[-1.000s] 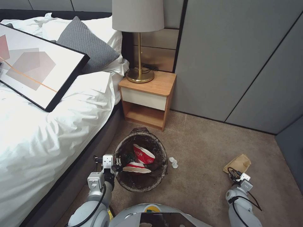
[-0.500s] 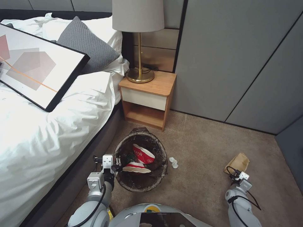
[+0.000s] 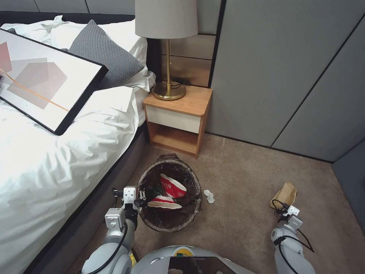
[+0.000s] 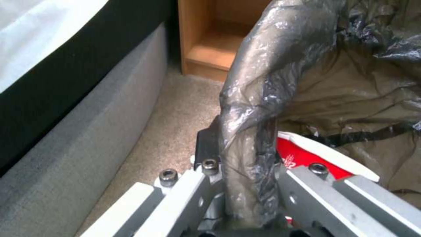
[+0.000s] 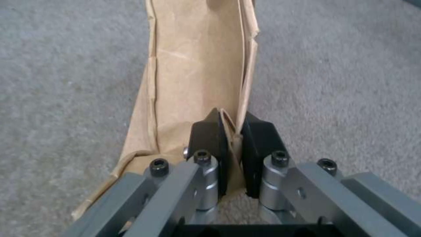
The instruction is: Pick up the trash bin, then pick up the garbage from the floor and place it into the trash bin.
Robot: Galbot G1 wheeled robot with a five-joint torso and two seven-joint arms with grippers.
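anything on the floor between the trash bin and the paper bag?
Head view: white tissue on the carpet just right of the trash bin; the stretch from there to the paper bag, pinched by the right pincer, is bare.

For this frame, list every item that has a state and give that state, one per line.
left gripper: shut on the trash bin's lined rim.
right gripper: shut on the paper bag's edge.
trash bin: upright on the carpet beside the bed, holding crushed red-and-white cups.
paper bag: flattened, creased, pinched at one edge.
white tissue: loose on the carpet beside the bin.
lamp: upright on the nightstand.
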